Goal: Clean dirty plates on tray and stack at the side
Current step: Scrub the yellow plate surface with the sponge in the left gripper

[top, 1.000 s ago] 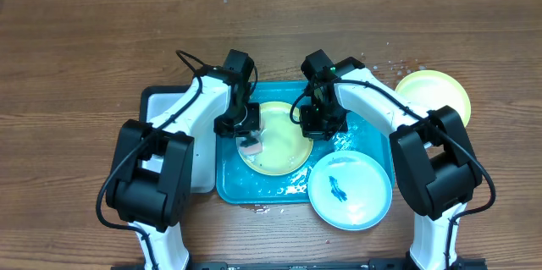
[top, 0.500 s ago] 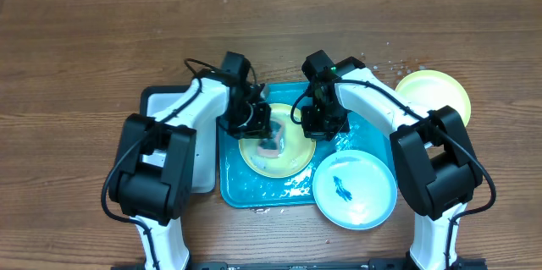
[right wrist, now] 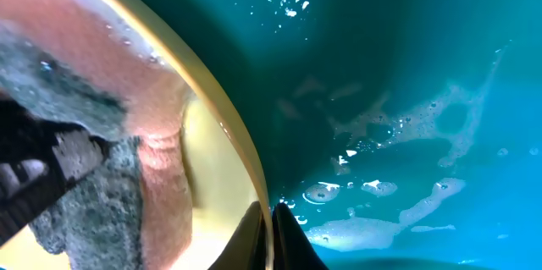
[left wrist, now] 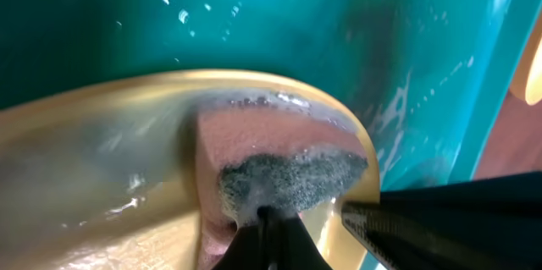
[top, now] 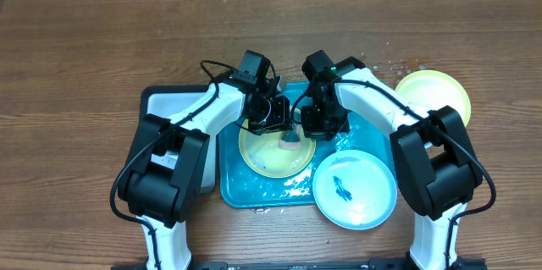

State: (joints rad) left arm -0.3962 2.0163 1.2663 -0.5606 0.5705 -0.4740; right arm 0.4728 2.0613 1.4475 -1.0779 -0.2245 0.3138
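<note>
A yellow-green plate (top: 273, 153) lies in the turquoise tray (top: 229, 187). My left gripper (top: 286, 137) is shut on a pink sponge with a grey scouring face (left wrist: 279, 173) and presses it on the plate's right part (left wrist: 102, 177). My right gripper (top: 315, 126) is shut on that plate's right rim (right wrist: 241, 164); the sponge (right wrist: 127, 147) shows beside it. A pale blue plate (top: 354, 189) with a dark smear rests on the tray's front right corner. Another yellow-green plate (top: 433, 92) lies on the bare wood at the right.
A white tray with a dark rim (top: 161, 101) sits left of the turquoise tray, under my left arm. Soapy water and foam (right wrist: 398, 135) lie on the turquoise tray's floor. Water drops dot the wood near the far right plate.
My left gripper has swept the sponge from the plate's left part across to its right part. The right gripper has stayed on the rim.
</note>
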